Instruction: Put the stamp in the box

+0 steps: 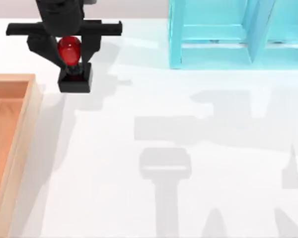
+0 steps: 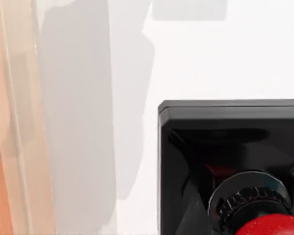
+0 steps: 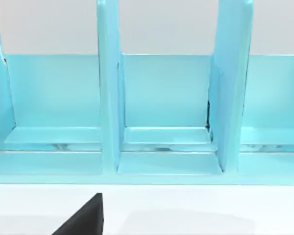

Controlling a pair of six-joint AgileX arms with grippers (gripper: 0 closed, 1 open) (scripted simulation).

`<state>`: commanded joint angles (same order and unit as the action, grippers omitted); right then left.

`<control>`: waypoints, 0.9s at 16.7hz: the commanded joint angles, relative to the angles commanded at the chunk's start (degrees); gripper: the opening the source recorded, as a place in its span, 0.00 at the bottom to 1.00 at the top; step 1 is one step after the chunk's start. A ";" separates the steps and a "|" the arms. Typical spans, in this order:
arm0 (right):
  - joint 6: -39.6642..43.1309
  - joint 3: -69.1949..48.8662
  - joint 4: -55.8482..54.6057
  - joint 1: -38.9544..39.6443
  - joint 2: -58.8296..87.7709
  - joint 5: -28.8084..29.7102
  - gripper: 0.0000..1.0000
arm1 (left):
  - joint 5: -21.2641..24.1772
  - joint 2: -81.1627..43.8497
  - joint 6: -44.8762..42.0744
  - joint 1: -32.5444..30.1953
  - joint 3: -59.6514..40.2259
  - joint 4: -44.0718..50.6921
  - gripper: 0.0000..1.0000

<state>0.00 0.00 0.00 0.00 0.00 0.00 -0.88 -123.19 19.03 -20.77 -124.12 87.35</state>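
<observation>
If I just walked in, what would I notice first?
The shiny red knob of the stamp, near the table's far left, with the left gripper closed around it. To its left lies the wooden box, and at the far right stands a light-blue shelf with compartments.

Rendered simulation workspace, plain white table, flat-shaded translucent blue shelf, no room detail
</observation>
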 joint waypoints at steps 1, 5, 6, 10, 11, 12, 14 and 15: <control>0.00 0.00 0.00 0.00 0.00 0.00 1.00 | 0.53 3.28 -5.25 5.39 4.45 -1.34 0.00; 0.00 0.00 0.00 0.00 0.00 0.00 1.00 | 2.31 15.65 -24.34 24.86 21.67 -6.27 0.00; 0.00 0.00 0.00 0.00 0.00 0.00 1.00 | 2.62 18.30 -28.03 28.55 25.32 -7.30 0.00; 0.00 0.00 0.00 0.00 0.00 0.00 1.00 | 3.29 25.49 -36.81 37.34 34.17 -10.09 0.00; 0.00 0.00 0.00 0.00 0.00 0.00 1.00 | 3.33 26.12 -37.49 38.02 34.85 -10.34 0.00; 0.00 0.00 0.00 0.00 0.00 0.00 1.00 | 3.34 26.23 -37.61 38.14 34.98 -10.38 0.00; 0.00 0.00 0.00 0.00 0.00 0.00 1.00 | 3.34 26.23 -37.61 38.14 34.98 -10.38 0.00; 0.00 0.00 0.00 0.00 0.00 0.00 1.00 | 3.17 25.99 -37.65 37.95 34.85 -10.24 0.00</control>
<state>0.00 0.00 0.00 0.00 0.00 0.00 2.29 -97.19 -18.62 17.18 -89.27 77.12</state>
